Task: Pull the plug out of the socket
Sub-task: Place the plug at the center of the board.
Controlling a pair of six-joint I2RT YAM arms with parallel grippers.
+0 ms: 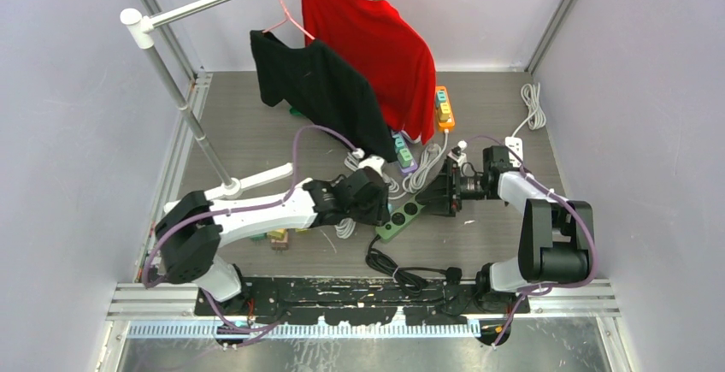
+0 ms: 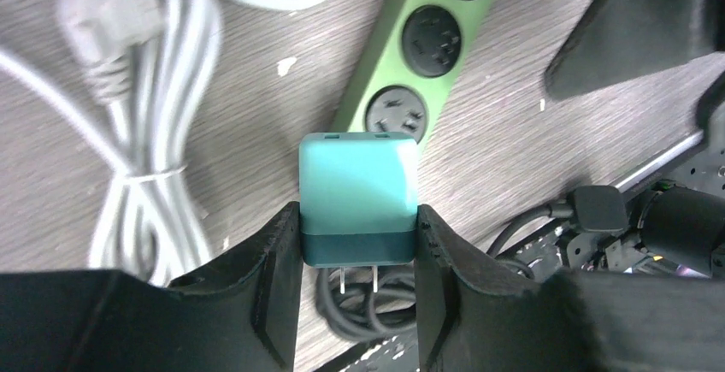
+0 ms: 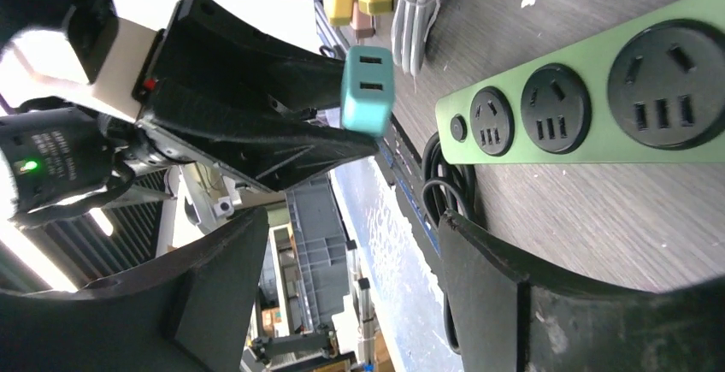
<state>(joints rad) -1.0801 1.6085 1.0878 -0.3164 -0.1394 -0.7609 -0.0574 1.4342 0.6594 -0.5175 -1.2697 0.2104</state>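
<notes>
1. A black cord (image 1: 402, 274) curls on the table (image 1: 513, 235) by the arm bases.
2. The left jaws pinch the teal plug (image 2: 357, 188) by its two sides. Its metal pins are bare, so I think it is out of the socket.
3. The plug is up in the air, close to the near end of the green power strip (image 1: 400, 217). The strip's long side runs between the two arms.
4. The right jaws are spread wide and hold nothing.
5. White cables (image 2: 154, 175) lie off to one side, not in the way.
</notes>
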